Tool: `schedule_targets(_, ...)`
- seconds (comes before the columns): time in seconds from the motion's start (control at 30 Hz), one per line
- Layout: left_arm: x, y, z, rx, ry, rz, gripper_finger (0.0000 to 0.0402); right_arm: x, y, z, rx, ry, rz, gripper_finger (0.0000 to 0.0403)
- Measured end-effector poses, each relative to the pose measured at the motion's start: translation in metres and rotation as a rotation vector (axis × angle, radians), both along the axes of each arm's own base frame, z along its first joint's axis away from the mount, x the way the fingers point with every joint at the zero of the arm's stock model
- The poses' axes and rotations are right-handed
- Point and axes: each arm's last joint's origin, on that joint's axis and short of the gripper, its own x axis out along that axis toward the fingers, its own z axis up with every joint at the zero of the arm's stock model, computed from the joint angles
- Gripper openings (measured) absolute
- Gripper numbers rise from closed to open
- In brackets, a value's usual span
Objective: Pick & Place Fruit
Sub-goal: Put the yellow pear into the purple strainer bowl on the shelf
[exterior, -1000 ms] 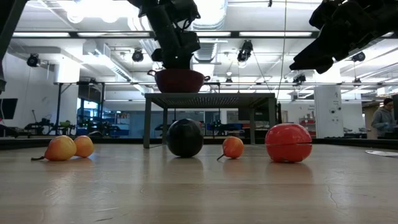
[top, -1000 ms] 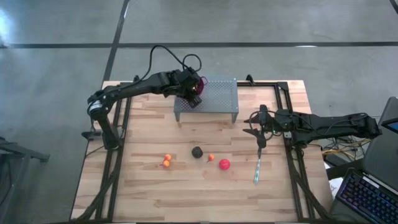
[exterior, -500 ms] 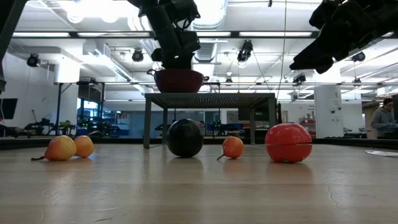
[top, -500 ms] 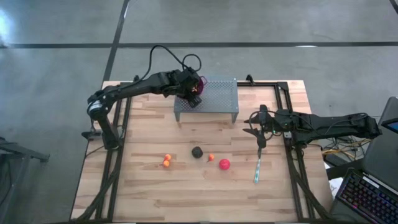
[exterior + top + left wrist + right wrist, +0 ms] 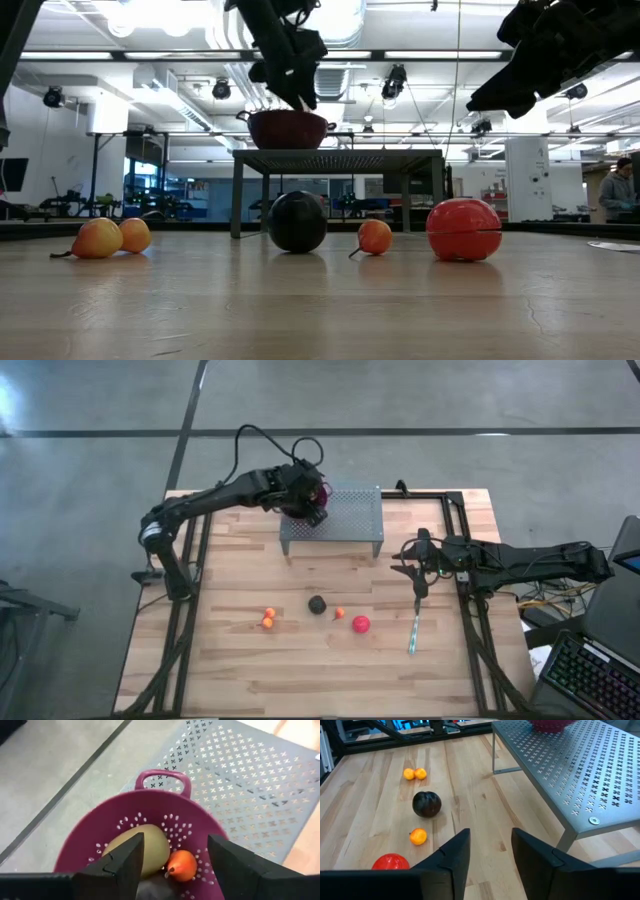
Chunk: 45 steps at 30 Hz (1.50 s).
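The left gripper point(image 5: 172, 865) hung with its fingers apart and empty over the purple colander point(image 5: 100, 840) at the far left of the grey perforated stand point(image 5: 350, 515); inside lay an olive-green fruit point(image 5: 150, 847), a small orange fruit point(image 5: 181, 865) and a dark shape cut off by the frame edge. On the table point(image 5: 230, 660) remained a dark ball point(image 5: 317, 604), a red ball point(image 5: 360, 624) and three small orange fruits point(image 5: 268, 618). The right gripper point(image 5: 487, 852) waited with fingers apart at the right, near the teal stick point(image 5: 413, 632).

In the left wrist view, the purple colander point(image 5: 145, 815) is cut off by the lower frame edge, and a dark object point(image 5: 150, 889) inside it is half hidden between the left tool's fingers point(image 5: 125, 865). In the right wrist view, the red ball point(image 5: 390, 862) is partly hidden at lower left.
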Motion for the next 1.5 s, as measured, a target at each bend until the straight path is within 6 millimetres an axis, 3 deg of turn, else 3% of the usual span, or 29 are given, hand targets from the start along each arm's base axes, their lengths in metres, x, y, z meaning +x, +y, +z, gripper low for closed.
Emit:
schedule_targets(0.43, -0.004, -0.040, 0.031, -0.039, 0.037, -0.073, 0.0218, 0.000, 0.000, 0.000, 0.000, 0.000, 0.000, 0.0099)
schedule_targets(1.13, -0.011, -0.171, 0.042, -0.100, 0.033, -0.374, 0.0193, 0.000, 0.000, 0.000, 0.000, 0.000, 0.000, 0.0044)
schedule_targets(1.5, -0.009, -0.225, 0.037, -0.051, -0.043, -0.508, 0.0193, 0.000, 0.000, 0.000, 0.000, 0.000, 0.000, 0.0064)
